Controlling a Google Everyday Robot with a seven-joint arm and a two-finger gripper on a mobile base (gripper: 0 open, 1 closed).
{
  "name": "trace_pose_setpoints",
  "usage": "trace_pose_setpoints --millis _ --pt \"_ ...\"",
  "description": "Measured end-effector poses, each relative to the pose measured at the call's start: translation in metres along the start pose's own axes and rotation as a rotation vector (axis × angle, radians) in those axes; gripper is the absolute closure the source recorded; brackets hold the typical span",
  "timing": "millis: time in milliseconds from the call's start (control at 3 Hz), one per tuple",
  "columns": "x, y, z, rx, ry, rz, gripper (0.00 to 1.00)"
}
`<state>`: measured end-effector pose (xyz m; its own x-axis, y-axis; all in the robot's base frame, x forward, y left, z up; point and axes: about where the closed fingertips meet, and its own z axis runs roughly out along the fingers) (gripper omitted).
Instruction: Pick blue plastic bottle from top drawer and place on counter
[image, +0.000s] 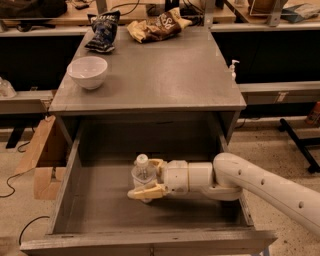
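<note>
The blue plastic bottle (141, 171), clear with a white cap, stands upright in the middle of the open top drawer (100, 202). My gripper (148, 178) reaches in from the right at floor level. Its tan fingers (145, 191) straddle the bottle, one in front and one behind, but it is not yet shut on it. The bottle's base rests on the drawer floor. The grey counter (160, 75) lies above and behind the drawer.
On the counter stand a white bowl (88, 71) at the left, a dark chip bag (102, 31) and a brown chip bag (157, 27) at the back. A small white pump dispenser (232, 67) stands right of the cabinet. A cardboard box (42, 160) lies left.
</note>
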<state>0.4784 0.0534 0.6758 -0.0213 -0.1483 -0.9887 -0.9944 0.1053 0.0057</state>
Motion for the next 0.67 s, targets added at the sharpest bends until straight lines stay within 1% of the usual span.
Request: trace_pose_setpoints --millis 333,667 --pt "0.0171 -0.0060 0.0177 -0.023 -0.018 0.027 0.59" --pt "0.0141 -0.0062 0.0175 -0.023 -0.018 0.028 0.91"
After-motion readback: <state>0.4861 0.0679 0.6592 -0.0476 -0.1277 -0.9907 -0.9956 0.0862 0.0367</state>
